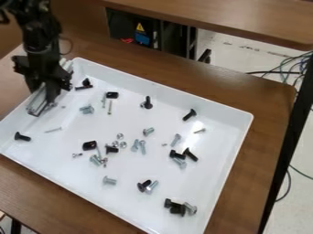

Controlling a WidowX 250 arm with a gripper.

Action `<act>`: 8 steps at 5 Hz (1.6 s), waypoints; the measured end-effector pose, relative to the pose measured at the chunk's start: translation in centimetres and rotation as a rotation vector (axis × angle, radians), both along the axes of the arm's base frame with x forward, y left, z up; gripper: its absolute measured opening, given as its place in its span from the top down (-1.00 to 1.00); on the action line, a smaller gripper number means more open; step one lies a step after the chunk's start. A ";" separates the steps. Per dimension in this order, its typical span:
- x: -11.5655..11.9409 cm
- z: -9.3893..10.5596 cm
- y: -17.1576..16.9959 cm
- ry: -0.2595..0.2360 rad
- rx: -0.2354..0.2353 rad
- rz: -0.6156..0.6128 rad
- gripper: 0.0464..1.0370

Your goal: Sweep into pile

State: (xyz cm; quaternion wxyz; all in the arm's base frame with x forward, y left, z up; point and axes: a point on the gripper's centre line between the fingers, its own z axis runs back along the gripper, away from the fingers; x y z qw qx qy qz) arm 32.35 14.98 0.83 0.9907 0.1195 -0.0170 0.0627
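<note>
Brown tabletop (272,100), white tray (202,187), scattered bolts (109,181), cables (269,72) beyond.

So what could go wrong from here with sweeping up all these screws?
The silver metal bar at the black robot gripper might ride over the thin silver screw lying flat. The leftmost black bolt could get missed, sitting close to the wall of the white rectangular tray.

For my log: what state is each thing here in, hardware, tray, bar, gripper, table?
Bolts and screws: loose, scattered, not in one pile.
White tray: right way up, holding the hardware.
Metal bar: slanted along the tray's left side.
Gripper: at the bar.
Table: bearing the tray.
</note>
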 end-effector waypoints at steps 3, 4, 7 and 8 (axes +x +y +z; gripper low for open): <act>3.1 -4.3 2.1 0.049 0.038 -0.022 0.38; 3.4 -4.4 2.4 0.015 0.042 0.017 0.38; 3.5 -5.9 -7.0 0.067 -0.039 -0.359 0.38; 3.2 -5.9 -11.7 0.051 -0.044 -0.463 0.38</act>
